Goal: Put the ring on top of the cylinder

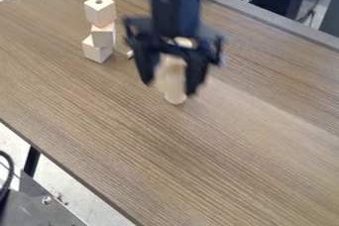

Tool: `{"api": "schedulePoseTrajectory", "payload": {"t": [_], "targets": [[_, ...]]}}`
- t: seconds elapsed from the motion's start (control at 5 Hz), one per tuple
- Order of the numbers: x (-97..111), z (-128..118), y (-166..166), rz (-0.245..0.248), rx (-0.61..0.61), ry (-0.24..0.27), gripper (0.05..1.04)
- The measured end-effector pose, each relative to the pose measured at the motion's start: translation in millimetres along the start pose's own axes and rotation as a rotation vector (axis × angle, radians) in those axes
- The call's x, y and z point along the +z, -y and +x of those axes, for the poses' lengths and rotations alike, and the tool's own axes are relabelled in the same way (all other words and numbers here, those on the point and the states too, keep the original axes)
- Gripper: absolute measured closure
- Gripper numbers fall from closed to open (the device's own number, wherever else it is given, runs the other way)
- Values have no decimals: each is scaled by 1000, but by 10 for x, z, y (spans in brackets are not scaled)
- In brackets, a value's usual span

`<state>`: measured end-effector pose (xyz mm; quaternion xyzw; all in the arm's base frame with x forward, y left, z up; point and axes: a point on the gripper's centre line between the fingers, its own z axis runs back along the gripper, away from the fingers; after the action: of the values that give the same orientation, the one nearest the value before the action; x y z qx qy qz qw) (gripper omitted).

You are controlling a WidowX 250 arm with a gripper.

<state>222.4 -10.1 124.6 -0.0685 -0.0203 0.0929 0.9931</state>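
Claw [169, 87] partly hiding cylinder [175, 97], stacked blocks [104, 35] near

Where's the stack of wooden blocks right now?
In the camera view, the stack of three wooden blocks stands at the upper left of the table, to the picture-left of the gripper.

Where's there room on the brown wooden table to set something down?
The table is bare between the pale wooden cylinder and the picture's bottom, and right of the black gripper. It's crowded from the gripper to the stacked pale wooden blocks.
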Motion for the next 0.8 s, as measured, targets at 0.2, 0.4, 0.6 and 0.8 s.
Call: {"api": "schedulePoseTrajectory", "payload": {"t": [0.2,0.4,0.6,0.8], "targets": [[295,27,-194,-61,-6,-17,307],[451,37,-254,-85,-28,-27,307],[456,98,-268,-81,-33,-30,307],[361,176,-218,-60,-29,-27,307]]}}
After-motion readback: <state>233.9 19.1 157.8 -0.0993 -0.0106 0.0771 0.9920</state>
